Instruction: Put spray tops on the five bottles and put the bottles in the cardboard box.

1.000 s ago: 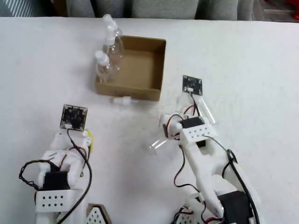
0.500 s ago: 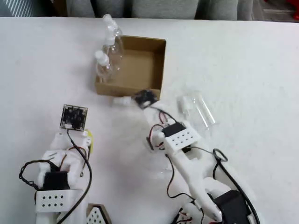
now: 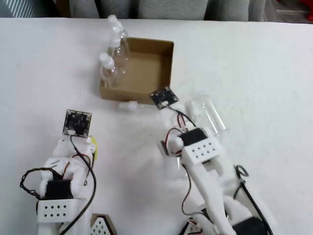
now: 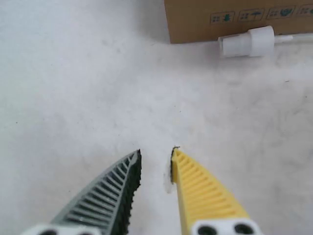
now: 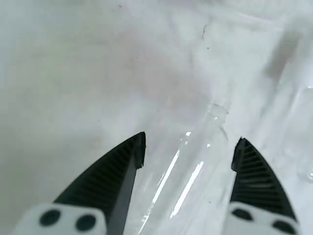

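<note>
Bottle (image 5: 193, 164), clear, uncapped: lying on its side on the bench (image 3: 264, 63), neck pointing away from the right arm, body sitting between the two fingers of the right hand (image 5: 190, 139).

Right hand: standing wide open, straddling the bottle, gripping nothing yet.

Step in hand, by judgement: taking hold of this bottle so that a top can go on. Notes for doing it well:
- Closing across the body rather than the neck (the neck is needing to stay free for the top).
- Centring before closing, since a smooth round bottle is likely to roll away from an off-centre pinch.
- Squeezing gently, the thin wall probably giving under pressure.

Spray top (image 4: 247, 40): lying loose on the bench, just beside the front wall of the cardboard box (image 3: 146, 73), its thin tube running along that wall.

Left hand (image 4: 156, 154): fingers parted only slightly, holding nothing, pointing toward the spray top, so seeming the better placed to be fetching it.

Capped bottles (image 3: 119, 48): standing at the box's left wall; whether they are inside or just outside is unclear.

Further uncapped bottle (image 3: 210, 115): lying on the bench, near the right arm.
</note>
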Robot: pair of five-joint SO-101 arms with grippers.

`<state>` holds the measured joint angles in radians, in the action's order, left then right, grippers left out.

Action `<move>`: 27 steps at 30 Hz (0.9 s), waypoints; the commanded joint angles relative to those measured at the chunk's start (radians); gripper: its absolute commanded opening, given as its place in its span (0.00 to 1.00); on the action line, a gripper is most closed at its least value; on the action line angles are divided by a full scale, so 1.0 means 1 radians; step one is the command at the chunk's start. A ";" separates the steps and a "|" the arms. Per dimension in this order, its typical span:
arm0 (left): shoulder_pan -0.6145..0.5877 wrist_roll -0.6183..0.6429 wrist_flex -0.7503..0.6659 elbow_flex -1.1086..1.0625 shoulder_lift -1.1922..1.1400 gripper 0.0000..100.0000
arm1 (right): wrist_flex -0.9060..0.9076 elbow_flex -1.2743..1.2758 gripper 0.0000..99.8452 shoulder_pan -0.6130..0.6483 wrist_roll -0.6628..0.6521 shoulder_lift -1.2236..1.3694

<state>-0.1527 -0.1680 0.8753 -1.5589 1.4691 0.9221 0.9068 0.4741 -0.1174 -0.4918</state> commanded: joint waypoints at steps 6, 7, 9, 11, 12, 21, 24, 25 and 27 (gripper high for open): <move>-0.007 -0.005 -0.032 0.006 0.012 0.12 | -0.074 0.144 0.25 -0.016 0.144 -0.213; -0.007 -0.005 -0.032 0.006 0.012 0.12 | -0.093 0.157 0.25 -0.016 0.146 -0.217; -0.007 -0.005 -0.034 0.006 0.012 0.12 | -0.097 0.161 0.25 -0.016 0.147 -0.220; -0.007 -0.005 -0.034 0.006 0.012 0.12 | -0.097 0.161 0.25 -0.018 0.147 -0.220; -0.007 -0.005 -0.034 0.006 0.012 0.12 | -0.096 0.161 0.25 -0.018 0.147 -0.220; 0.041 -0.005 -0.034 0.003 0.012 0.12 | -0.039 0.117 0.25 -0.128 0.146 -0.219; 0.041 -0.005 -0.034 0.003 0.012 0.12 | -0.027 0.112 0.25 -0.130 0.146 -0.219; 0.041 -0.005 -0.034 0.003 0.012 0.12 | -0.027 0.112 0.25 -0.128 0.146 -0.219; 0.041 -0.005 -0.034 0.003 0.012 0.12 | -0.027 0.110 0.25 -0.128 0.146 -0.219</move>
<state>-0.1312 -0.1680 0.8753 -1.5589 1.4691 0.8869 1.0633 0.3575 0.0207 -0.6866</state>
